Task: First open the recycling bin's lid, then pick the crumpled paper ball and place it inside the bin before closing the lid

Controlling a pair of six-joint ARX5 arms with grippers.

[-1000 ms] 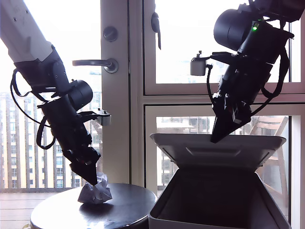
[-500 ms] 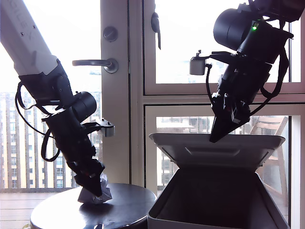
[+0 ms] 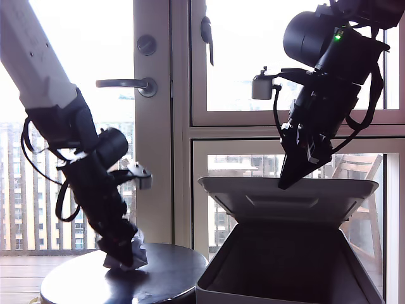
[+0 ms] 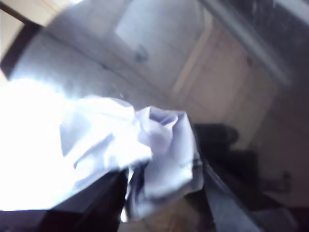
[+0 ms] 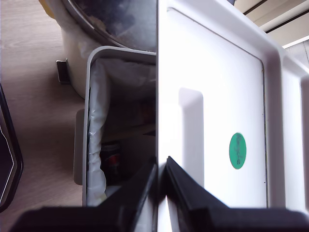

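White crumpled paper fills the gap between the fingers (image 4: 219, 203) of my first gripper (image 3: 122, 252), which have closed partway onto the ball (image 4: 159, 154) and press it from both sides. The ball (image 3: 138, 256) lies on the round table (image 3: 171, 272) at the exterior view's left, just beside the bin (image 3: 209, 296). A second ago this gripper's tip was already down in front of the ball; since then the arm has come lower and the fingers have slid down around the paper, hiding most of it. The ball has not shifted on the table.

My second gripper (image 3: 283, 183) has not moved. Its fingers (image 5: 186, 186) are nearly together, pinching the lid's (image 5: 217, 121) edge. The lid (image 3: 304, 199) stands raised over the open bin as before.
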